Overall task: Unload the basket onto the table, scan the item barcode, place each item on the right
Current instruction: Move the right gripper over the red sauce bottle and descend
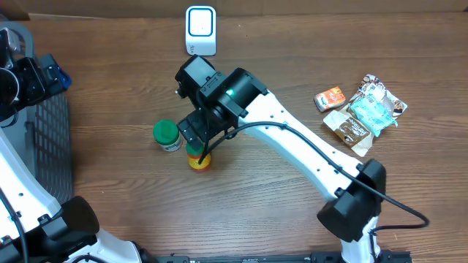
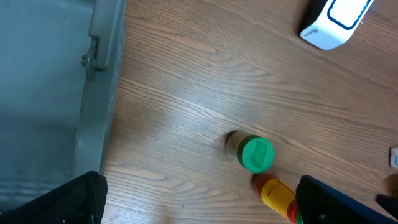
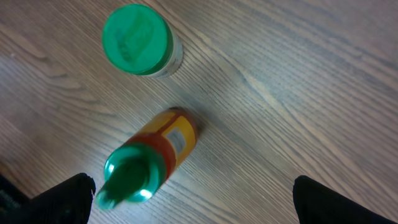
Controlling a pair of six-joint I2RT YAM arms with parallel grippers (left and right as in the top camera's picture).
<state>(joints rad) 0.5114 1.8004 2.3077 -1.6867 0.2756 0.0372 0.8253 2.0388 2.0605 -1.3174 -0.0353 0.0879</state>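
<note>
Left gripper [image 2: 199, 186]: jaws apart, empty, near the grey bin [image 2: 43, 93] at the table's left edge. The green-lidded jar [image 1: 167, 135] stands just beside the yellow squeeze bottle [image 1: 199, 161], the likely item to scan. Right gripper [image 3: 193, 199]: jaws apart, empty, above the bottle.

CAUTION: an off-centre closure could tip the bottle against the jar.

The barcode scanner [image 1: 201, 31] sits near the far edge, with bare table between. The snack packets [image 1: 362, 109] lie well apart, right.

Right arm [image 1: 292, 139] stretched across, right gripper [image 3: 199, 208] wide open, left gripper [image 2: 199, 208] open too
</note>
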